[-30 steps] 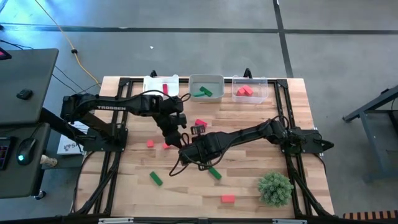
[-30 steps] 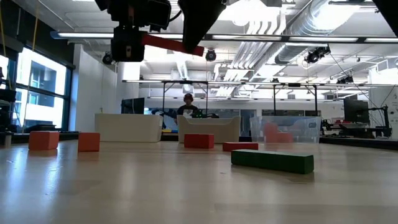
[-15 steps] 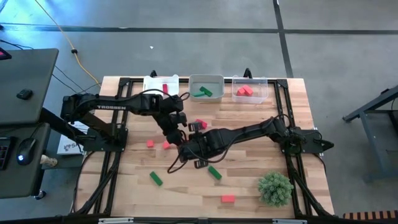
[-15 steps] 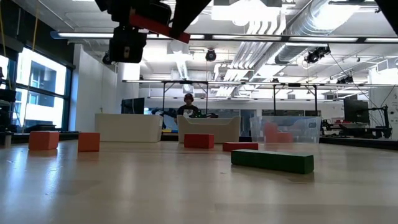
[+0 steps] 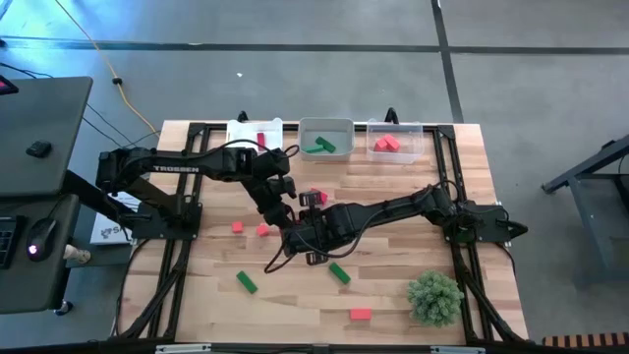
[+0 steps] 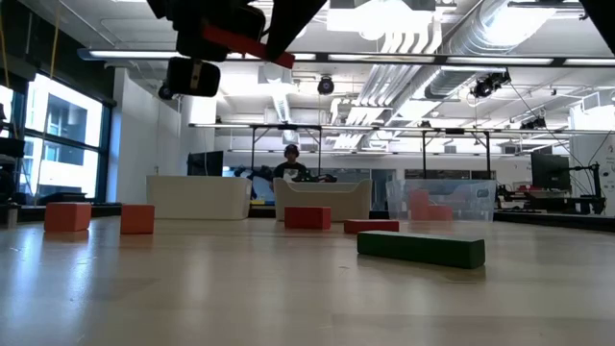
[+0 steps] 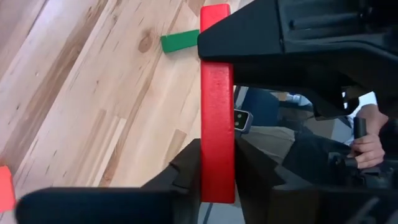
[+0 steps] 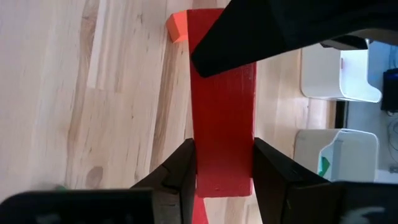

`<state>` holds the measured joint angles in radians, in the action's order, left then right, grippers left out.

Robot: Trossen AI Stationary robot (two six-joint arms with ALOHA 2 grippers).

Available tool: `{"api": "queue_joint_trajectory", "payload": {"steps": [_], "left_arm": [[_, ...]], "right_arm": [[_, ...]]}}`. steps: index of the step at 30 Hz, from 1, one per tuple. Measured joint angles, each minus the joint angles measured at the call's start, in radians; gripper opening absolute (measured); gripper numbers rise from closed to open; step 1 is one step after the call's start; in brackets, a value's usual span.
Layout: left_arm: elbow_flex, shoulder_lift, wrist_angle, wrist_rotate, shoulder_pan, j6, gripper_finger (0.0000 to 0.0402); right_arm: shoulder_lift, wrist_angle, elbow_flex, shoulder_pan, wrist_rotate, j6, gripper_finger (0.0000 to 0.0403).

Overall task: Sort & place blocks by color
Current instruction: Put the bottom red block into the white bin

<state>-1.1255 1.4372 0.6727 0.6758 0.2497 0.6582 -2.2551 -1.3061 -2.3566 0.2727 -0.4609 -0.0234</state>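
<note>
Left gripper (image 7: pixel 217 180) and right gripper (image 8: pixel 222 165) both clamped on one red bar (image 8: pixel 222 112), midair.

I see three bins (image 5: pixel 325 138) in a row along the bench's (image 5: pixel 197 295) far edge, each with blocks inside; the plant (image 5: pixel 434 297) stands at the near right corner; loose blocks lie scattered between, two (image 5: pixel 249 228) left of centre, one (image 5: pixel 245 282) near the front left, one (image 5: pixel 361 315) beside the plant; both tools meet mid-bench above the surface, left tool (image 5: pixel 285 200) and right tool (image 5: pixel 307 228) on opposite ends of one bar (image 7: pixel 216 106).
</note>
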Motion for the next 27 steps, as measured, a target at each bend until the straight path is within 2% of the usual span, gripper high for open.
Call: {"api": "queue_joint_trajectory", "payload": {"steps": [3, 7, 17, 23, 27], "left_arm": [[0.0, 0.0, -0.007, -0.014, -0.001, -0.016, 0.0035], [0.0, 0.0, -0.012, -0.059, -0.011, -0.039, 0.0034], [0.0, 0.0, -0.019, -0.163, -0.036, -0.071, 0.0034], [-0.001, 0.0, 0.008, -0.197, -0.036, -0.116, 0.0034], [-0.001, 0.0, 0.078, -0.266, -0.023, -0.179, 0.0034]], "right_arm": [[0.0, -0.006, 0.0, 0.003, -0.003, 0.0, 0.0098], [0.0, -0.02, 0.0, 0.003, -0.001, 0.02, 0.0092], [0.0, -0.055, 0.001, -0.015, 0.013, 0.101, 0.0182], [0.0, -0.063, 0.001, -0.018, 0.007, 0.102, 0.0193], [0.0, -0.077, 0.001, -0.031, 0.004, 0.126, 0.0194]]}}
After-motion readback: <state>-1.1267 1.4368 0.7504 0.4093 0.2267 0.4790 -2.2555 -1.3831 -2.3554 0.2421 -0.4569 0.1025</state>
